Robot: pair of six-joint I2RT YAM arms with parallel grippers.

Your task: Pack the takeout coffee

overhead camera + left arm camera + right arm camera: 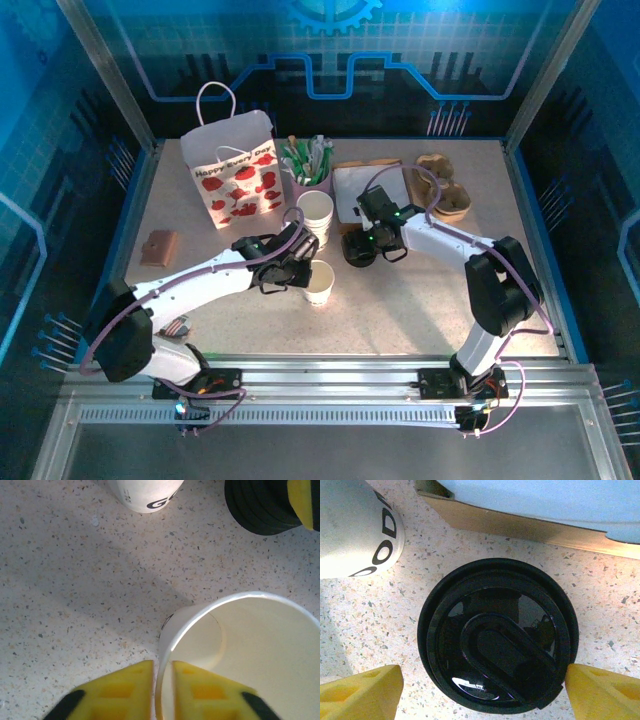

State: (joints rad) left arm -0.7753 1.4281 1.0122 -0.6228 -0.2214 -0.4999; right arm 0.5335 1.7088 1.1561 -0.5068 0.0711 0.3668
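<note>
Blue-panelled enclosure, speckled counter [400, 310]. Gift bag [235, 175] at back left. Coffee cup [320, 282] sits mid-counter, just in front of the cup stack [315, 215] — white paper, tapered, no lid, empty. It stands upright, long axis vertical, mouth up. Left claw [162, 682] straddles its rim, one pad inside, one outside; can't tell if it's clamping. Right claw [482, 680] is spread wide astride the black lids [497, 642].

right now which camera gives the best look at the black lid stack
Right wrist: the black lid stack sits centred, seen from above, whole and sharp. Top external shows it small and dark. Left wrist catches its ribbed edge, top right.
</note>
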